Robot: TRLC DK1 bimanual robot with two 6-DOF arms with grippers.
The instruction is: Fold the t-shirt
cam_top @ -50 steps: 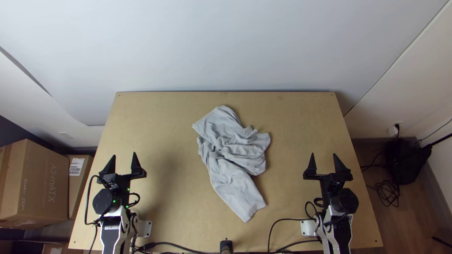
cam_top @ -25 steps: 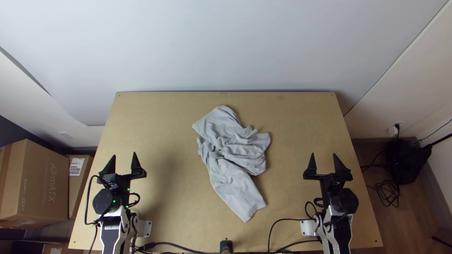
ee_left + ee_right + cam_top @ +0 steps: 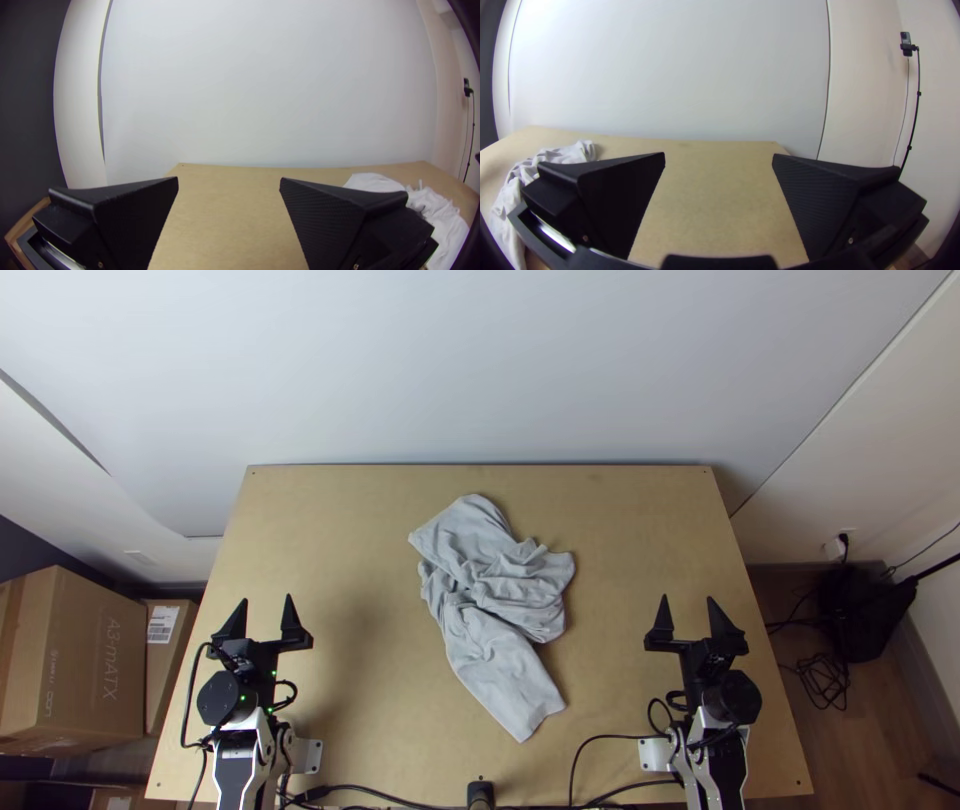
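The left arm stands at the near left of the light wooden table (image 3: 330, 520), its white links and black joints reaching straight toward the far side. At its end is the left gripper (image 3: 266, 600), whose two wide, flat black fingers are parted and pointing to the far side, with nothing between them. The right arm holds a near mirror pose at the near right. The right gripper (image 3: 687, 598) also points to the far side, released, its black fingers well apart and holding nothing. In both wrist views, the wooden tabletop shows through the gap between the fingers.

The light grey fabric t-shirt (image 3: 500, 590) lies around the middle of the table, between the two grippers and well apart from both. It is bunched and twisted at its centre. A smoother flap reaches to the far left, a crumpled lobe bulges right, and a flatter length runs toward the near right, ending in a fairly straight edge.

Left of the table stands a large brown cardboard box (image 3: 95, 660). Between it and the table is a smaller brown cardboard box (image 3: 158, 695) with a white label (image 3: 162, 624). I cannot tell what either box contains.
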